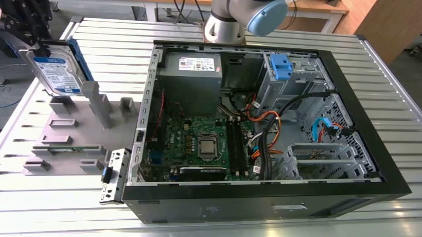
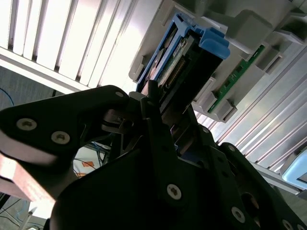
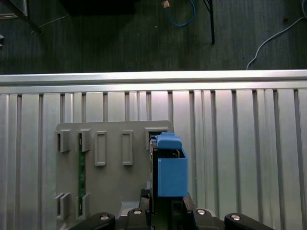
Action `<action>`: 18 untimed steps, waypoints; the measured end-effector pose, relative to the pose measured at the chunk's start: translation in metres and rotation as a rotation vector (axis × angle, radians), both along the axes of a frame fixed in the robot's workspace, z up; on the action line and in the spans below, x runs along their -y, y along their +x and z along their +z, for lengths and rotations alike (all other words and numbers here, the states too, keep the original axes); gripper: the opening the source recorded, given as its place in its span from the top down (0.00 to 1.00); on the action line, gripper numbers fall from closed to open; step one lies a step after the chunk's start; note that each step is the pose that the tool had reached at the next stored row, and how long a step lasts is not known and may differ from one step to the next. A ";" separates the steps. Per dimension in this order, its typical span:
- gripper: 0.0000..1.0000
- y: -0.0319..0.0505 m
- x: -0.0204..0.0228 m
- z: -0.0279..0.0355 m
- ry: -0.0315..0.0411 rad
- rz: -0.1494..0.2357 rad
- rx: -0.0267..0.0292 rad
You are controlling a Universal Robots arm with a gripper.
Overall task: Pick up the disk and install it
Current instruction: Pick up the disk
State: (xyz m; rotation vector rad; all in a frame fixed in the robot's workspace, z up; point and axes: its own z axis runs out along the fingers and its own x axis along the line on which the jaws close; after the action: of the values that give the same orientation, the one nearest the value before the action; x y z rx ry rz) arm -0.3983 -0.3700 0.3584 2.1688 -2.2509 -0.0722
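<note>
Disk (image 1: 58,69) is gripped tight by the gripper (image 1: 34,45), standing on edge and tilted, w/ a blue rail (image 1: 79,59) along one side. Its lower edge is at a slot of the grey holder (image 1: 72,133) right below the gripper; can't tell if touching or just clear. Another slot of the holder, a few across from the gripper, has a thin green board (image 3: 81,175) on edge.

PC case (image 1: 264,200) lies open, well apart from the gripper toward the exterior view's right. Inside: grey PSU (image 1: 191,74), motherboard (image 1: 204,143), drive cage (image 1: 300,79) w/ a blue clip (image 1: 280,64) at its top, plus orange, black & blue cables (image 1: 270,123).

Exterior view gives the disk's white-and-blue label and the case contents. Second wrist view gives the black fingers (image 2: 153,124) closed on both flat faces of the disk (image 2: 184,67), w/ connector edge visible. First wrist view looks past the gripper (image 3: 168,213) onto the rail's end (image 3: 170,167), the holder (image 3: 110,182), ribbed metal table (image 3: 240,143) & the floor beyond w/ a blue cord (image 3: 180,14).
</note>
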 end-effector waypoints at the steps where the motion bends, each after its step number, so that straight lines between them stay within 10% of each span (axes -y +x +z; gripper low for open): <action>1: 0.65 0.0000 0.0000 0.0002 0.0000 0.000 -0.0001; 18: 0.65 0.0000 0.0000 0.0068 0.0001 0.000 0.0001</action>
State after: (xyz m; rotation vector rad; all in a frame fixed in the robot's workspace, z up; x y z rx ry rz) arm -0.3983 -0.3699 0.3652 2.1689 -2.2511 -0.0722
